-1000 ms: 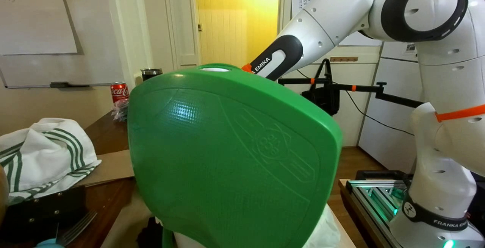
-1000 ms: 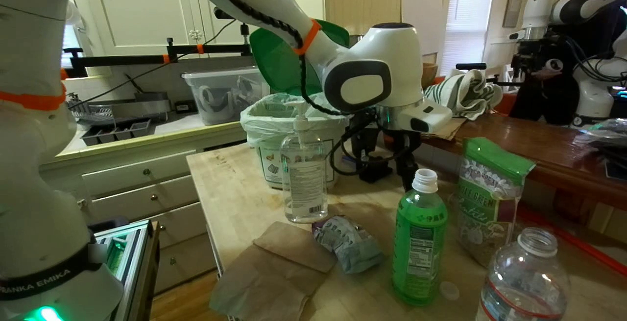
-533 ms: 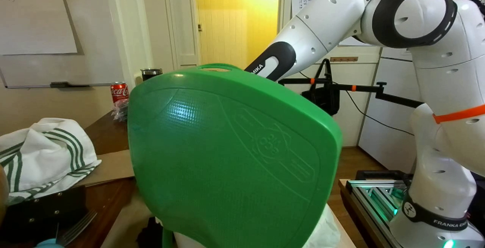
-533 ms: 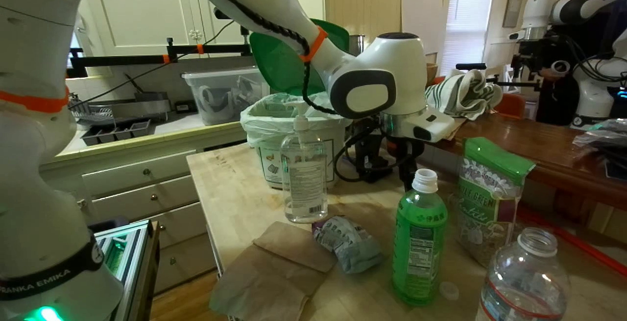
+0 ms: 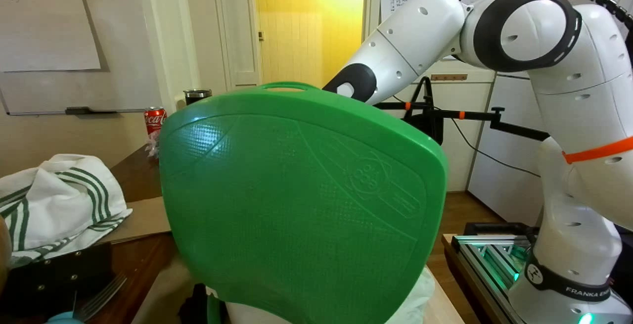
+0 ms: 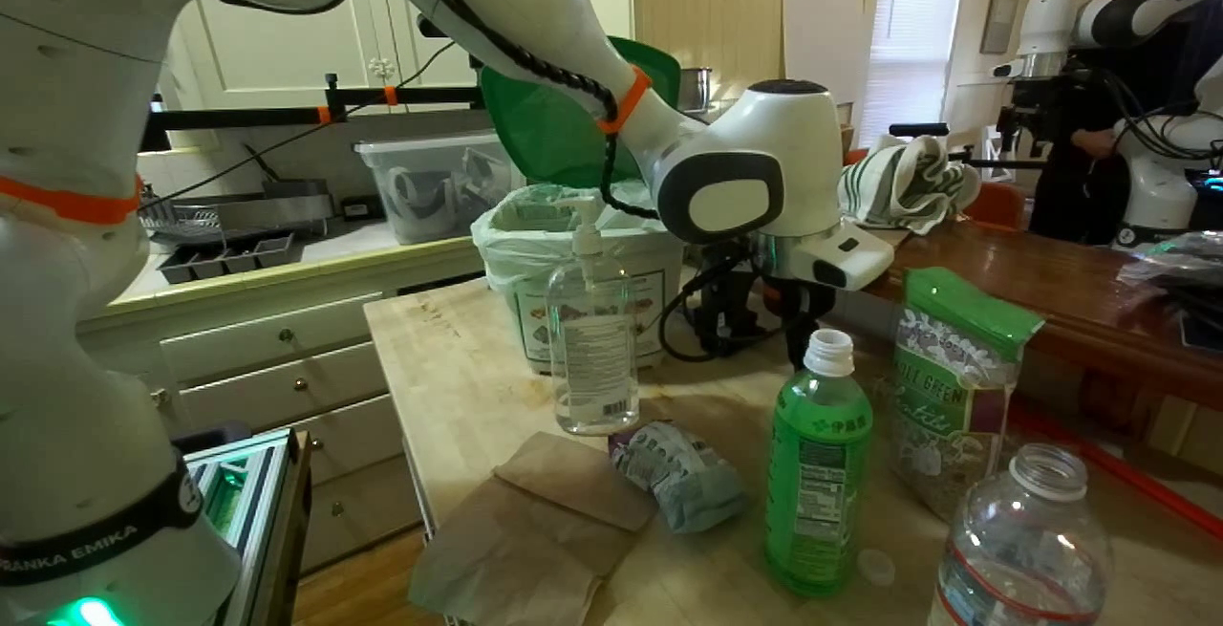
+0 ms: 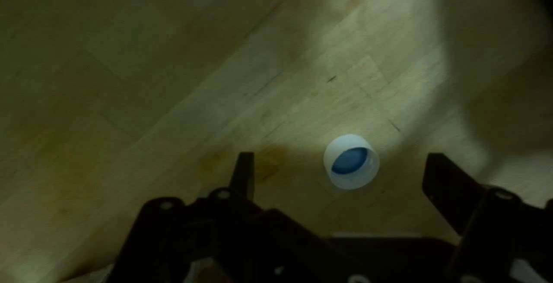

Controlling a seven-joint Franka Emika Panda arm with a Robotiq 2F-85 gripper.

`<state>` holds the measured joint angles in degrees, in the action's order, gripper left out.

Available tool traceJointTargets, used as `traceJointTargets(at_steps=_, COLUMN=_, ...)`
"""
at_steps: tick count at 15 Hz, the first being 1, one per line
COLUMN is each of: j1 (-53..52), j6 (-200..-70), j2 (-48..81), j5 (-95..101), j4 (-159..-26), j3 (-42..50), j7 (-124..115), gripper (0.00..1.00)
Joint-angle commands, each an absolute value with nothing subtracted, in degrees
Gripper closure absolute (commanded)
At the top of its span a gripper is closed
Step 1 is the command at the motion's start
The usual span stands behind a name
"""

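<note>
White cap (image 7: 351, 162): lies loose on the wooden surface (image 7: 173, 114), hollow side up, blue showing inside.
Work on the cap: judged an early stage; the claw (image 7: 338, 166) seems lined up with it, but the grip is not yet made and the cap is not lifted.
Black fingers (image 7: 244, 175): spread wide, one to either side of the cap; the claw holds nothing and does not touch the cap, which sits nearer the finger at the right of the wrist view. Whether the tips meet the wood cannot be told.
Green bottle (image 6: 817, 487): upright near the claw in an exterior view, its mouth uncapped.
Lentil bag (image 6: 946, 416): standing beside that bottle, green across the top.
Pump bottle (image 6: 594, 358): upright and clear, with a pale pump head.
Pale bin (image 6: 527, 306): bag-lined, just behind the pump bottle; its green lid (image 5: 306, 205) stands raised and covers the claw from that side.
Striped towel (image 6: 903, 186): heaped farther back, visible in both exterior views.
Second robot arm (image 6: 1048, 19): farthest off, a partly visible person (image 6: 1061, 186) beside it.
</note>
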<state>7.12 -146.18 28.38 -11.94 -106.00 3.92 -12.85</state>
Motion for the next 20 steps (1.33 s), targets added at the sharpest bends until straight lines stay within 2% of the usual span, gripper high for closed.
traceJointTargets(at_steps=1, j1=6.82, j6=-145.33, j2=30.58, j5=-12.82, j4=-103.84, j3=3.90, j7=-13.71, gripper=0.14)
traceJointTargets(at_steps=2, j1=6.83, j6=-145.40, j2=30.77, j5=-12.83, j4=-103.66, j3=3.85, j7=-13.75, gripper=0.23)
traceJointTargets(at_steps=3, j1=6.74, j6=-145.55, j2=30.99, j5=-12.72, j4=-103.56, j3=3.90, j7=-13.88, gripper=0.20)
traceJointTargets(at_steps=4, j1=6.74, j6=-145.56, j2=31.17, j5=-12.75, j4=-103.44, j3=3.85, j7=-13.91, gripper=0.09)
traceJointTargets(at_steps=6, j1=6.70, j6=-146.01, j2=31.58, j5=-12.82, j4=-103.29, j3=3.75, j7=-13.88, gripper=0.00)
traceJointTargets(at_steps=10, j1=6.63, j6=-146.58, j2=32.15, j5=-12.87, j4=-103.22, j3=3.53, j7=-13.68, gripper=0.00)
traceJointTargets(at_steps=11, j1=6.60, j6=-146.69, j2=32.28, j5=-12.80, j4=-103.17, j3=3.52, j7=-13.64, gripper=0.03)
traceJointTargets(at_steps=12, j1=6.64, j6=-146.67, j2=32.38, j5=-12.82, j4=-103.09, j3=3.45, j7=-13.55, gripper=0.13)
traceJointTargets(at_steps=13, j1=6.64, j6=-146.79, j2=32.50, j5=-12.77, j4=-102.98, j3=3.42, j7=-13.45, gripper=0.30)
traceJointTargets(at_steps=15, j1=6.61, j6=-147.18, j2=32.80, j5=-12.59, j4=-102.69, j3=3.44, j7=-13.30, gripper=0.46)
traceJointTargets(at_steps=16, j1=6.62, j6=-147.31, j2=32.97, j5=-12.55, j4=-102.51, j3=3.43, j7=-13.21, gripper=0.46)
traceJointTargets(at_steps=17, j1=6.65, j6=-147.71, j2=33.12, j5=-12.55, j4=-102.41, j3=3.42, j7=-13.07, gripper=0.35)
traceJointTargets(at_steps=18, j1=6.66, j6=-148.25, j2=33.17, j5=-12.50, j4=-102.33, j3=3.42, j7=-12.91, gripper=0.16)
traceJointTargets(at_steps=19, j1=6.84, j6=-148.75, j2=33.27, j5=-12.78, j4=-102.26, j3=3.19, j7=-12.62, gripper=0.16)
traceJointTargets(at_steps=20, j1=6.91, j6=-149.44, j2=33.34, j5=-12.82, j4=-102.32, j3=3.05, j7=-12.31, gripper=0.11)
